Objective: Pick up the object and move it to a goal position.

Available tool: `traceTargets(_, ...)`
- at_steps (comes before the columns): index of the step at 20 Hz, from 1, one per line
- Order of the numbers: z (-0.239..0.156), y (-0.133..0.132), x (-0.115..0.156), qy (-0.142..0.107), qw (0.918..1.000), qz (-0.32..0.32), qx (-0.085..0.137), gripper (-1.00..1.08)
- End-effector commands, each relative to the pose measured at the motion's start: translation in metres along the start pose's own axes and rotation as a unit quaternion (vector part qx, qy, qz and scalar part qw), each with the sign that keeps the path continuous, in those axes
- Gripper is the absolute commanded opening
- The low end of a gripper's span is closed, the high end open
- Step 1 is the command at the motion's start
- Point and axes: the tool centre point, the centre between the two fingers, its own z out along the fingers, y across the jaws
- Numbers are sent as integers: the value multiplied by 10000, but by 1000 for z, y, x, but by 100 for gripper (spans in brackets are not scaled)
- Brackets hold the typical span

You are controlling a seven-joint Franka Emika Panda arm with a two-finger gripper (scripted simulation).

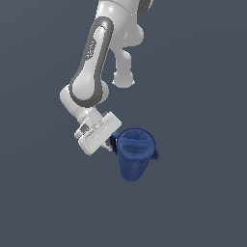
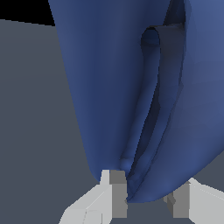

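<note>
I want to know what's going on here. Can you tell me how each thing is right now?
Jug: upright, open top showing, handle turned toward the fingers.
Handle: sits between the two fingers, by the wrist view.
Fingers: on either side of the handle, close against it; whether they are squeezing it cannot be told.
Arm: bent down, reaching to the jug's side.
</note>
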Motion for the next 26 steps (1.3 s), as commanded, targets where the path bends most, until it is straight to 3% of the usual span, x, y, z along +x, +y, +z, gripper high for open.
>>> traceTargets(1, -2, -6, 0, -4, 10000, 1, 1, -100)
traceTargets(10, -15, -47, 3, -7, 10000, 9, 6, -100)
traceTargets(26, -53, -159, 14, -9, 10000, 16, 12, -100)
